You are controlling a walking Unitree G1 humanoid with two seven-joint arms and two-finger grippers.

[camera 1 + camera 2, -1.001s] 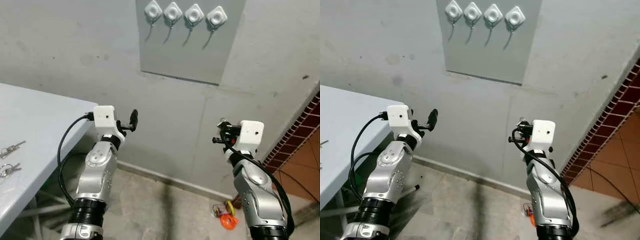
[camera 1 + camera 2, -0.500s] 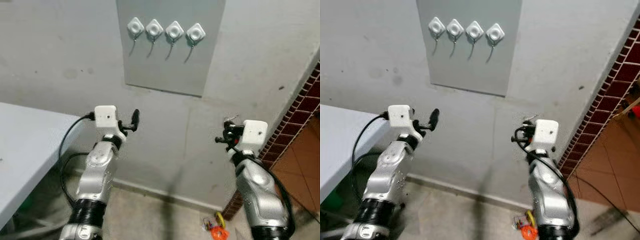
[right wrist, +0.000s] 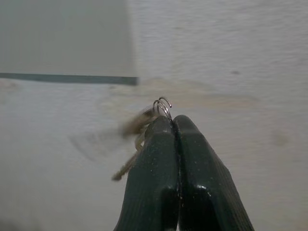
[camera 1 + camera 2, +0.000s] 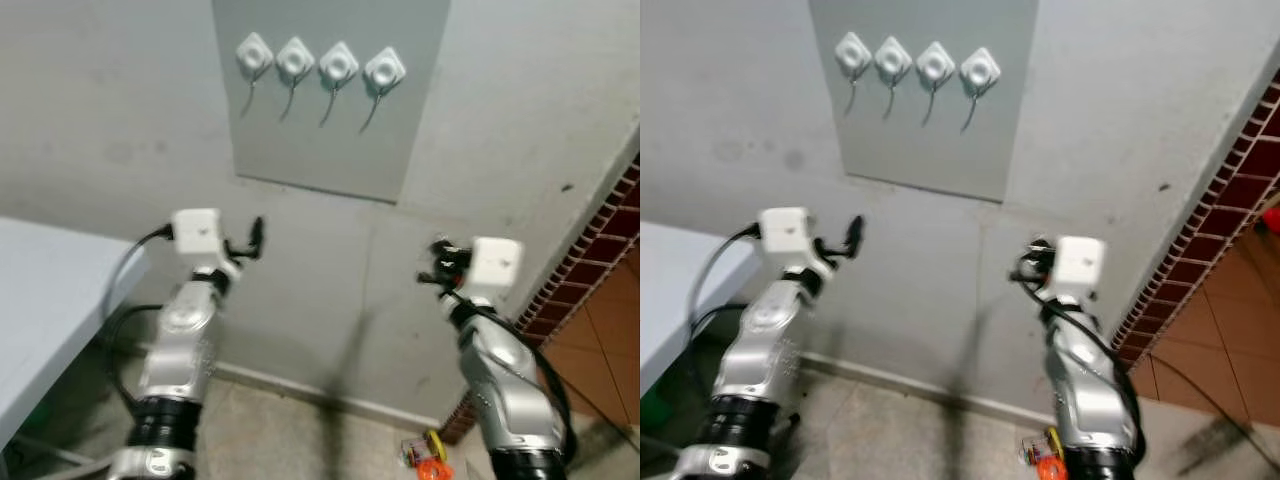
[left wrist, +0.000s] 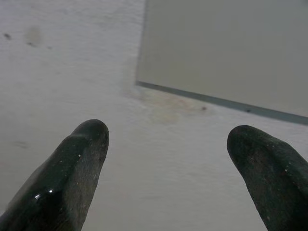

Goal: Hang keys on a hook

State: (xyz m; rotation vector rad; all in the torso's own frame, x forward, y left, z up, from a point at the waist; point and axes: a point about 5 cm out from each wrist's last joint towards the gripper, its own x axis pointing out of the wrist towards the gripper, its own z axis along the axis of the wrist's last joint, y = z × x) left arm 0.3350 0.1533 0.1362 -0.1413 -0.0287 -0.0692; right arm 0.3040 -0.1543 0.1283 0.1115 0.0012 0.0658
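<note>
Here the right gripper (image 3: 174, 122) pinches the keys (image 3: 139, 127) by their ring, jaws closed, below the hooks (image 4: 320, 70) on the wall. The left gripper (image 5: 168, 159) is raised at the left, jaws apart, empty.

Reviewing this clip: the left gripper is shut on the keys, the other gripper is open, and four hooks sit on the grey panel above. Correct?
Not quite: the right gripper is shut on the keys, as the right wrist view shows. The left gripper is the open one, its fingers spread apart with nothing between them. The four hooks on the grey panel above are as you say.
</note>
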